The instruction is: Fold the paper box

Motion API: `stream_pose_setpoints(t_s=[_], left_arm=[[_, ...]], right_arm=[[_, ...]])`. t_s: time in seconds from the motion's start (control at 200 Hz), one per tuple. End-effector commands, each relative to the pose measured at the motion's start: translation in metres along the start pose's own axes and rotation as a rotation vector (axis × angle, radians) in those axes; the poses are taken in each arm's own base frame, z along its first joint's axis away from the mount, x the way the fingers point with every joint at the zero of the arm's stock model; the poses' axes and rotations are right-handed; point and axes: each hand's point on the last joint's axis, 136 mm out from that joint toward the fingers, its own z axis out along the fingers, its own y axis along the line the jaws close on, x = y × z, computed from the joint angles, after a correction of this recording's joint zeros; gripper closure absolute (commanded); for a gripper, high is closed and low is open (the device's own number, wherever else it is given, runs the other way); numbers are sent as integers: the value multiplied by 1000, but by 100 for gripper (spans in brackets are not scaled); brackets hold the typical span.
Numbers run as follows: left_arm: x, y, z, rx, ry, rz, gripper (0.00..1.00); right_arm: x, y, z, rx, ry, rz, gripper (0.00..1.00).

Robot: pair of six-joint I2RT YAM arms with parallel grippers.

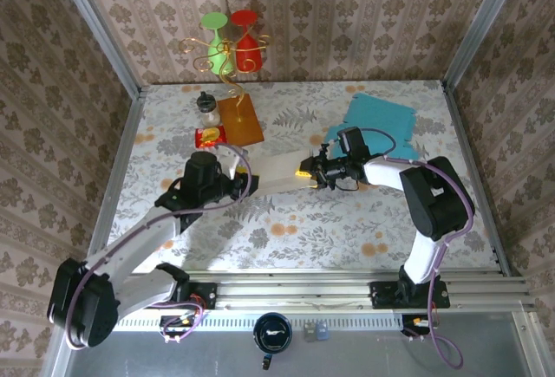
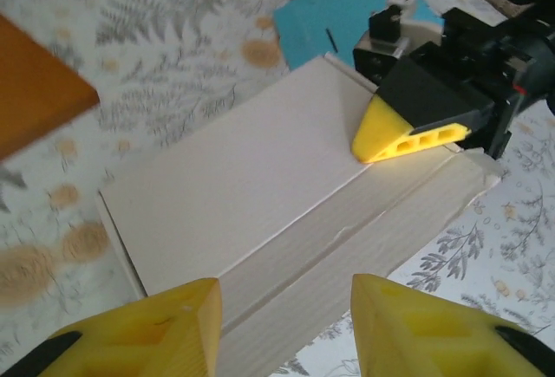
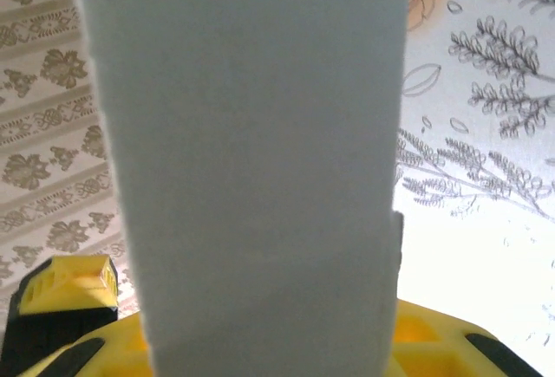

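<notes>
From above, the paper box (image 1: 273, 172) lies mid-bench (image 1: 347, 230), its left end at the left gripper (image 1: 241, 173) and its right end at the right gripper (image 1: 305, 172).

Left wrist camera: the left gripper's yellow fingers (image 2: 165, 329) stand apart at the box's near end. One right finger rests on the far end's top.

Right wrist camera: the box runs up from between the right gripper's fingers (image 3: 434, 338). I cannot tell whether they pinch it.
</notes>
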Motion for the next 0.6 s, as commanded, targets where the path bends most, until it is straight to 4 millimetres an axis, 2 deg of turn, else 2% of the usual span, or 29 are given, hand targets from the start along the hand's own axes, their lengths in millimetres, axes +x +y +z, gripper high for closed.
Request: stream_pose_setpoints(t_s=[0.0, 0.085, 0.175, 0.33, 0.595], left_arm=[[-2, -20, -3, 49, -43, 293, 50], [1, -37, -7, 80, -30, 440, 42], [5, -47, -7, 104, 18, 561, 40], [15, -46, -1, 97, 92, 708, 37], [26, -49, 8, 152, 122, 767, 34]], right_arm=[[12, -1, -8, 39, 8, 179, 69], [19, 1, -15, 52, 12, 251, 69], [27, 0, -22, 72, 18, 336, 69], [42, -3, -32, 86, 30, 492, 69], [60, -9, -44, 65, 34, 688, 71]])
